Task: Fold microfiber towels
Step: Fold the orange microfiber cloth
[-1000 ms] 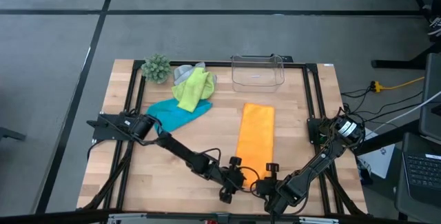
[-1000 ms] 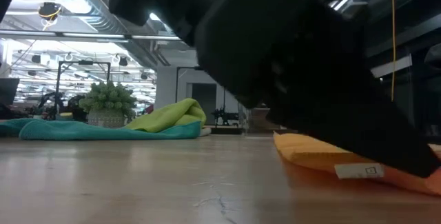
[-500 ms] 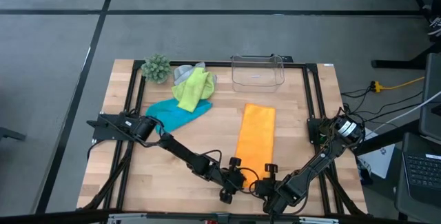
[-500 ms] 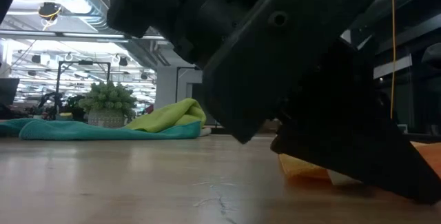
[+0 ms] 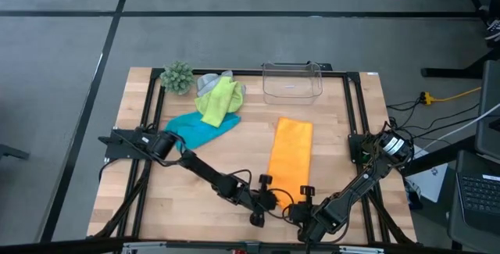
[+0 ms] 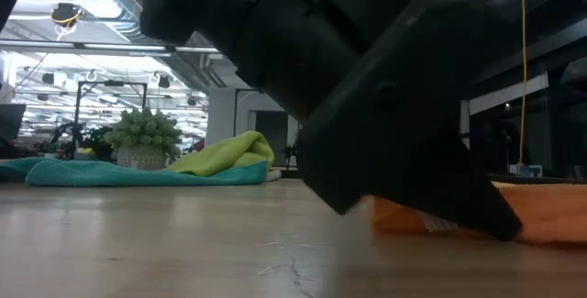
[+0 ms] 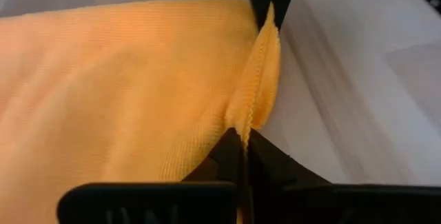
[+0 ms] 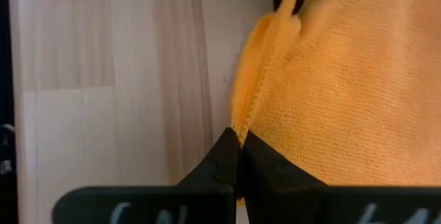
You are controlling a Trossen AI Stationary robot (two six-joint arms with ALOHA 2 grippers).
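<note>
The orange towel lies as a long folded strip on the table's right half, running from far to near. My left gripper and my right gripper are both shut on its near end and face each other. The turquoise towel lies at the far left. The lime green towel is bunched on top of it, and the grey towel sits behind that. My left gripper pinches the orange towel's near edge between its two fingers, at the near left corner. The fingers come low from the table's left and lie along the edge. That edge stands up as a thin ridge; the rest lies flat. My right gripper pinches the same near edge at its right corner between its two fingers. It comes low from the table's right, pointing along the edge toward my left gripper. One layer or several, I cannot tell. The cloth beyond lies on the table.
A small green plant stands at the far left corner, and a clear plastic box stands at the far edge behind the orange towel. Bare wood lies between the towel pile and the orange strip.
My left gripper has taken hold of the orange towel's near left corner. In the low view the towel's near end, which lay slanting with its label showing, now stands raised and level behind the gripper. My right gripper has kept its hold.
</note>
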